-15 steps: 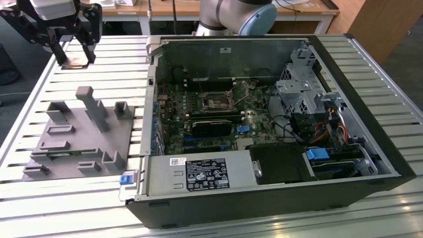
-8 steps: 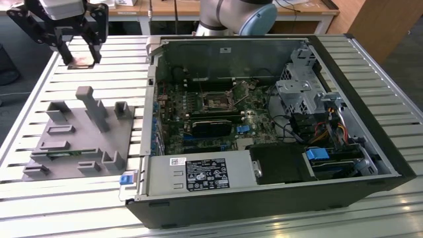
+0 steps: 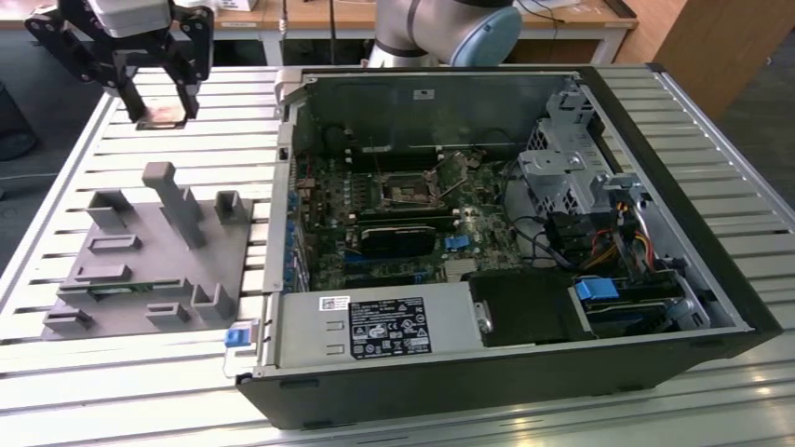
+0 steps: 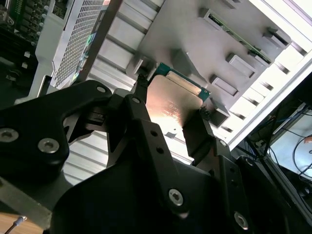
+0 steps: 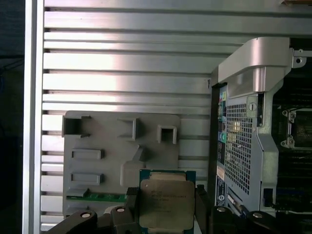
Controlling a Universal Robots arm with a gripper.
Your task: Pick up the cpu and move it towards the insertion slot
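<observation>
Held flat, metal face up, square silver-topped cpu with green rim (image 5: 165, 204) pinched at two opposite edges by black gripper (image 3: 159, 114), above slatted metal worktop (image 3: 223, 121) and grey plastic holder (image 3: 149, 251), well apart from metal-framed insertion slot (image 3: 407, 192).

white label on power supply (image 3: 386, 328), print on cpu (image 5: 164, 204), no text legible
</observation>
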